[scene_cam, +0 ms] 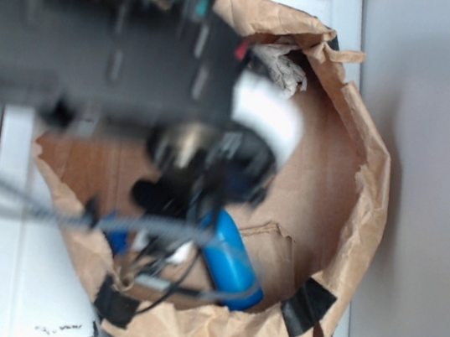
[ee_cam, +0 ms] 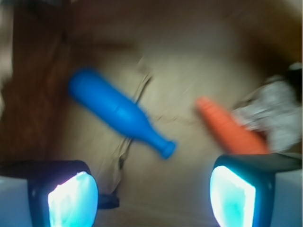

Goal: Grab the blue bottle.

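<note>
The blue bottle (ee_cam: 118, 113) lies flat on the brown paper floor in the wrist view, its body up-left and its lipped neck pointing down-right. In the exterior view the blue bottle (scene_cam: 230, 258) shows partly under the arm. My gripper (ee_cam: 151, 196) hangs above the paper with its two fingers (ee_cam: 71, 198) wide apart and nothing between them. The bottle's neck lies just ahead of the gap, apart from both fingers. In the exterior view the gripper (scene_cam: 207, 174) is a dark blur over the bag's middle.
An orange toy carrot (ee_cam: 229, 130) lies to the right of the bottle, close to the right finger. Crumpled whitish paper (ee_cam: 272, 111) sits beyond it. A rolled-down brown paper bag wall (scene_cam: 367, 181) rings the space, held by black tape (scene_cam: 307, 308).
</note>
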